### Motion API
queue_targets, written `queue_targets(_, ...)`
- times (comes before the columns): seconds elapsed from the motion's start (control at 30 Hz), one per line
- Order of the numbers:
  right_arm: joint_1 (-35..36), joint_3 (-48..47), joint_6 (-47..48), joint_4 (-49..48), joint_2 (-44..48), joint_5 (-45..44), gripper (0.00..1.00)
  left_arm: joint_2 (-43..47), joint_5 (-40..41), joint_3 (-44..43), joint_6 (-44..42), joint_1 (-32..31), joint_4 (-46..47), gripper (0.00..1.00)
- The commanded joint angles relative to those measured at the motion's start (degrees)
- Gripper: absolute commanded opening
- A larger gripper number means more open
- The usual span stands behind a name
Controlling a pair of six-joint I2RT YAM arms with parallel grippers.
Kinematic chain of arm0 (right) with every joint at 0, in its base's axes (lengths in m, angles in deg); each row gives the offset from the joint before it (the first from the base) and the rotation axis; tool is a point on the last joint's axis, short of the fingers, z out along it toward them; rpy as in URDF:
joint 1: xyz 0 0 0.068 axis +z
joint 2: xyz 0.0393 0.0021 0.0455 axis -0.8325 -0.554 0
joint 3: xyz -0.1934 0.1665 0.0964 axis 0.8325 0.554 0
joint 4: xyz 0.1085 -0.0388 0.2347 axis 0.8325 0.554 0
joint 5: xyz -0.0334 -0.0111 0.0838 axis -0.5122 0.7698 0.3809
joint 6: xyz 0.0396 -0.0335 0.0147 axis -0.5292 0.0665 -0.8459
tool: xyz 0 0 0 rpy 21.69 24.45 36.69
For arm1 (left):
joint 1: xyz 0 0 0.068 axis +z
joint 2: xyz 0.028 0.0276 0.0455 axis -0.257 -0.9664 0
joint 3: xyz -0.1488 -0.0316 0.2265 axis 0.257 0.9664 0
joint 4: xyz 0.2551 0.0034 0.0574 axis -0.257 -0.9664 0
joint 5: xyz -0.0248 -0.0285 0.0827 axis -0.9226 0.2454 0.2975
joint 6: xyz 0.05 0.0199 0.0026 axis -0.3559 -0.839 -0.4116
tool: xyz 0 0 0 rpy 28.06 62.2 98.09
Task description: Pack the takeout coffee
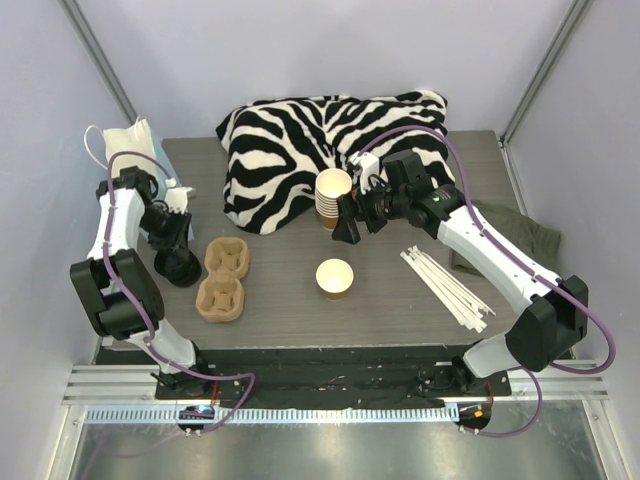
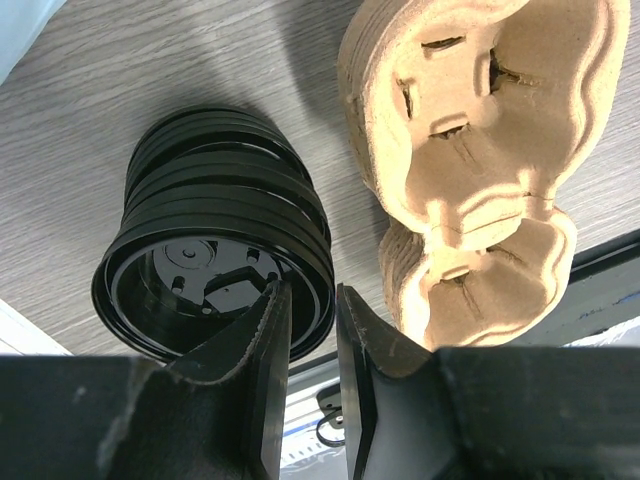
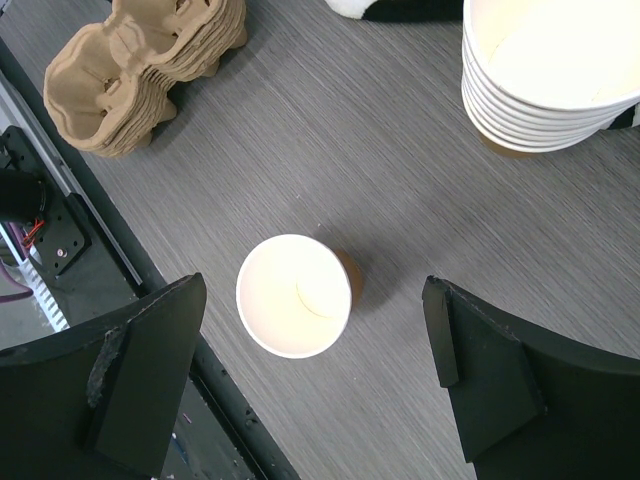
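No cup with a lid on it shows, so the takeout coffee is out of view. A single lidless tan paper cup point(image 1: 334, 277) point(image 3: 293, 295) stands upright mid-table. My right gripper point(image 1: 350, 225) point(image 3: 315, 283) hangs wide open above it, holding nothing. A stack of black lids point(image 1: 182, 268) point(image 2: 215, 245) sits at the left. My left gripper point(image 1: 172, 235) point(image 2: 310, 290) is over that stack's near rim, its jaws a narrow gap apart. One finger lies over the top lid's inside and the other outside the rim. Nothing is lifted.
A stack of lidless tan cups point(image 1: 333, 195) point(image 3: 545, 70) stands by a zebra-print cloth point(image 1: 300, 140). Stacked brown pulp cup carriers point(image 1: 222, 280) point(image 2: 480, 150) point(image 3: 140, 70) lie right of the lids. White sticks point(image 1: 445, 285) lie at right, a white bag point(image 1: 130, 140) at back left.
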Motion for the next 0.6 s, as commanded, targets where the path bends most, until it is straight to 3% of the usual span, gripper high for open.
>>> queue_targets(0.0,-0.3,-2.2,0.0,-0.7,0.1,0.2,1.00,0.0,-1.2,-0.7,0.4,0.3,0.9,0.28)
queue_targets(0.2,-0.2,-2.2,0.0,-0.7,0.0,0.3,1.00,0.3,-1.7,-0.9,0.5,0.4,0.3,0.16)
queue_targets(0.37,-0.2,-2.3,0.0,-0.8,0.0,0.2,1.00,0.9,-1.9,-1.0,0.6,0.4,-0.6,0.00)
queue_targets(0.57,-0.2,-2.5,0.0,-0.7,0.1,0.5,1.00,3.2,-1.3,-1.6,1.1,0.7,-1.8,0.00)
